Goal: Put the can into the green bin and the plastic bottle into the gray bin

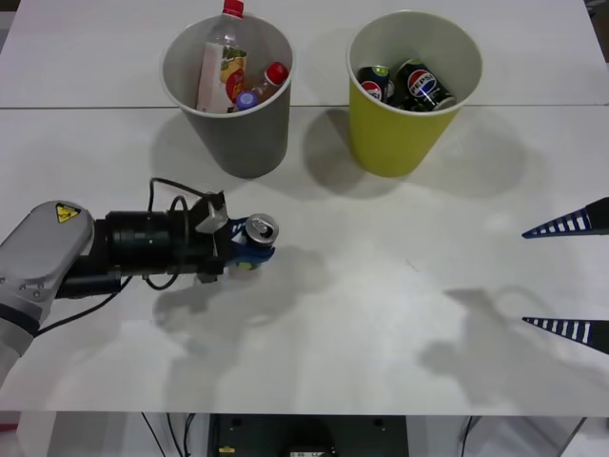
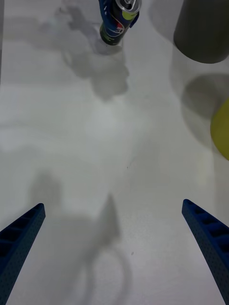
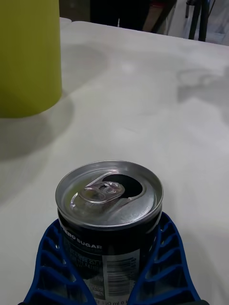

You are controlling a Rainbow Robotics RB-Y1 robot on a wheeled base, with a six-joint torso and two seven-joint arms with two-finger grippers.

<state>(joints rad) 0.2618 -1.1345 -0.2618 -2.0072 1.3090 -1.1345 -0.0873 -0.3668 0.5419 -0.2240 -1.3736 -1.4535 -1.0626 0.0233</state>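
Observation:
A small dark can (image 1: 259, 231) with a silver top and opened pull tab stands upright left of the table's middle. My left gripper (image 1: 253, 246) is shut on the can (image 3: 109, 209), its blue fingers (image 3: 162, 257) curving round both sides. Whether the can's base touches the table I cannot tell. The gray bin (image 1: 238, 133) at the back holds plastic bottles (image 1: 221, 67) with red caps. To its right, the green bin (image 1: 404, 133) holds several dark cans (image 1: 404, 84). My right gripper (image 1: 571, 276) waits open at the right edge, far from both bins.
The white table (image 1: 381, 314) has free room between the two arms and in front of the bins. A seam (image 1: 533, 105) crosses the table behind the bins. The held can (image 2: 117, 21) is seen across the table from my right gripper (image 2: 114, 252).

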